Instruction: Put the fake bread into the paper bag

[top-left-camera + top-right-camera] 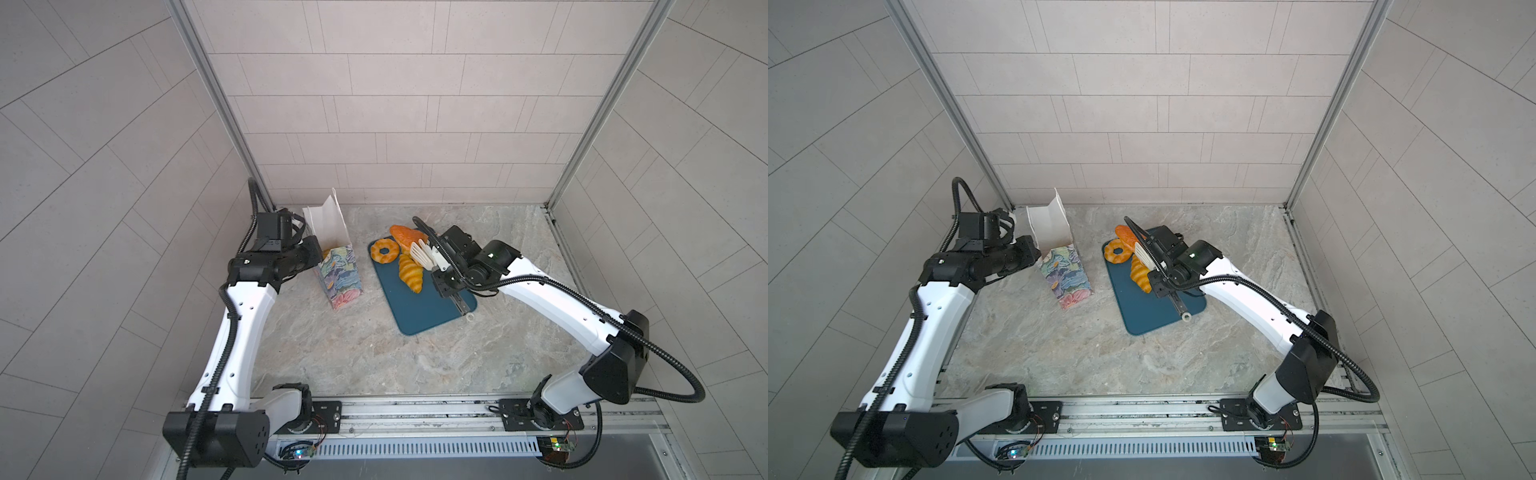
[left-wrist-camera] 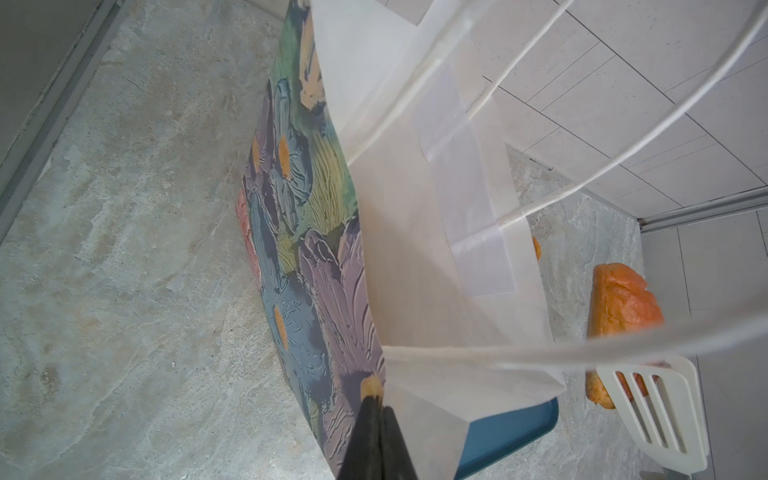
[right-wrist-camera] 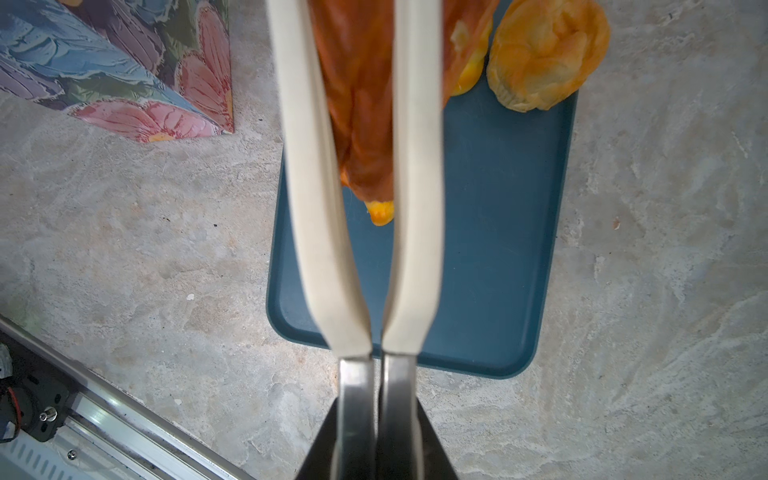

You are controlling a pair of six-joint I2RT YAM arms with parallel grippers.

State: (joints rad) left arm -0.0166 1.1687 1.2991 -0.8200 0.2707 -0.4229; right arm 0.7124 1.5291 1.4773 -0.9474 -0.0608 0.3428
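The paper bag (image 1: pixel 340 274) (image 1: pixel 1065 274) stands open left of the tray, flowered outside and white inside. My left gripper (image 1: pixel 320 253) (image 2: pixel 376 405) is shut on the bag's (image 2: pixel 316 208) near rim. My right gripper (image 1: pixel 440 276) (image 3: pixel 377 411) is shut on the handles of white slotted tongs (image 1: pixel 422 254) (image 3: pixel 316 208). A darker orange-brown fake bread (image 1: pixel 406 236) (image 2: pixel 623 307) sits between the tongs' heads; I cannot tell whether it is off the tray. A ring (image 1: pixel 384 250) and a croissant (image 1: pixel 410 273) lie on the tray. A pale golden pastry (image 3: pixel 548 50) lies at the tray's edge.
The dark teal tray (image 1: pixel 428 311) (image 3: pixel 498 249) lies at mid-table, its near half bare. The bag's white cord handles (image 2: pixel 623 166) arch across the left wrist view. Tiled walls close the back and sides. A metal rail (image 1: pixel 415 409) runs along the table's front edge.
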